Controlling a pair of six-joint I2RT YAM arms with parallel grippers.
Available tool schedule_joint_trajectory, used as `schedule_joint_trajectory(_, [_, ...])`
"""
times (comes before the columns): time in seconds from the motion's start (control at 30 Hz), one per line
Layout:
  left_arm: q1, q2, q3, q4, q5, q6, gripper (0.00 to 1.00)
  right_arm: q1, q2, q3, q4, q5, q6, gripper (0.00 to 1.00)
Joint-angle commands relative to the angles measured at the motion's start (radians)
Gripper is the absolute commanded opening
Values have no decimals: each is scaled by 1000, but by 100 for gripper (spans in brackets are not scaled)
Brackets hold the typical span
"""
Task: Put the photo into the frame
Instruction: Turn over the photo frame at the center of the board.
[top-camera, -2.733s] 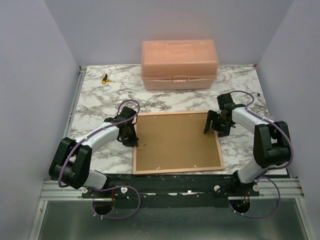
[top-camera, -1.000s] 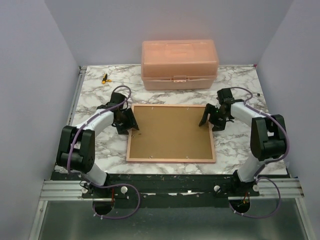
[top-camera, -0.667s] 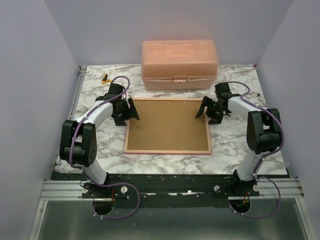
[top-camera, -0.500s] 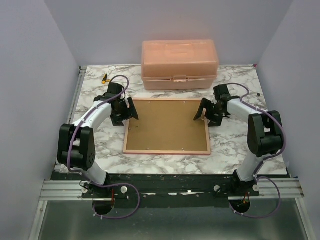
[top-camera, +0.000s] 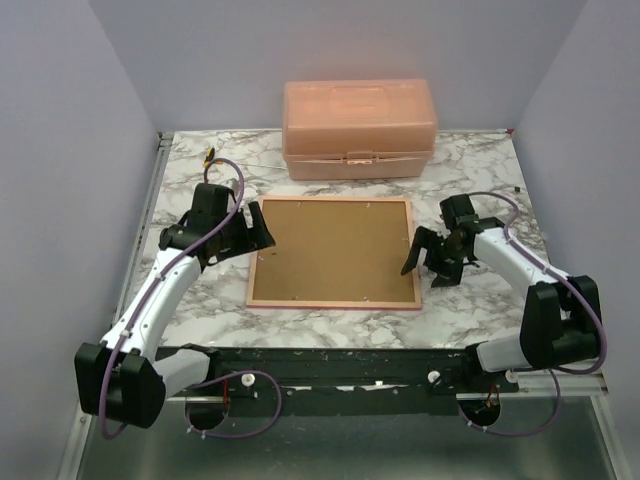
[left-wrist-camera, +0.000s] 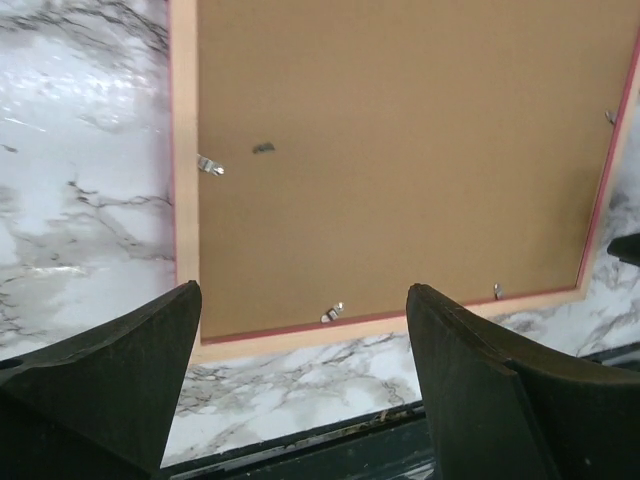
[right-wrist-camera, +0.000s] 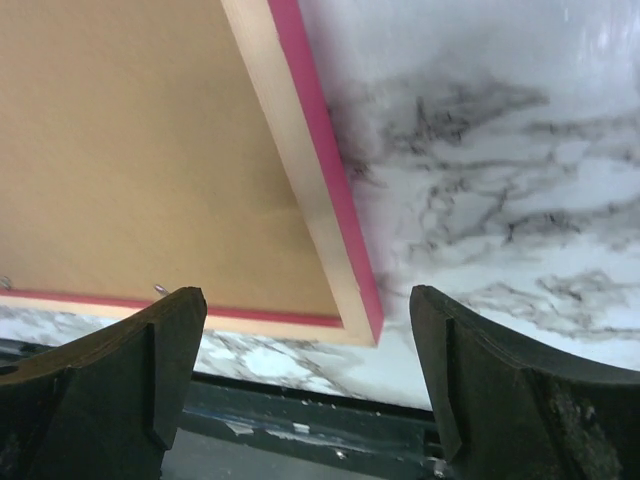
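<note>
- Two grippers flank the frame (top-camera: 333, 303), and both have their fingers spread wide with nothing between them. The left gripper (top-camera: 262, 228) is by the far-left corner and the right gripper (top-camera: 416, 252) is beside the right edge.
- One frame lies flat and face down near the middle of the marble table (top-camera: 480, 170). Its brown backing board (top-camera: 335, 250) faces up, so the side you have to open is the side you can reach.
- Several small metal clips (left-wrist-camera: 209, 165) sit along the inner edge, with their tabs lying over the board. They look like what keeps the board seated, so you will probably need to turn them aside before anything lifts out.
- No photo shows in any view. You cannot tell whether it is under the board or somewhere else, so do not assume it is already in.
- In each wrist view the frame's border sits below the gap between the fingers. Neither view shows a finger touching the frame.
- One pink lidded box (top-camera: 358, 128) stands at the back, close behind the frame. A small yellow-and-black tool (top-camera: 209, 157) lies near the far-left corner of the table.
- Most of the job looks to be ahead of you, since the back is closed and no print is in hand.
</note>
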Motion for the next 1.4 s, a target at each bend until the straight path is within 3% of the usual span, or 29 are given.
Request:
schedule_joint_trajectory(0.0, [-112,-101,-78,22,59,1,84,2,-55,-67,-97,-29,-4,88])
schedule_joint_trajectory(0.27, [-304,-206,-135,50,25,-44,84,15,-21,-130,-37,-65,29,59])
schedule_joint_trajectory(0.6, [-399,-202,-79,68,-2,48,88,31,44,-145,20,-57,47,39])
schedule_joint_trajectory(0.7, [-427,-192,-61,75,0,80,99,32,45,-147,30,-59,48,22])
schedule_joint_trajectory(0.77, [-452,-178,-49,75,-7,103,99,32,32,-142,25,-58,47,12])
schedule_joint_trajectory(0.9, [-505,-145,-30,80,-22,141,98,32,7,-87,-36,-63,26,1])
schedule_joint_trajectory(1.2, [-645,-47,65,75,-127,250,98,31,-32,131,-240,-107,-13,0])
schedule_joint_trajectory(1.37, [-765,37,140,54,-264,355,99,32,-40,234,-337,-141,-31,0])
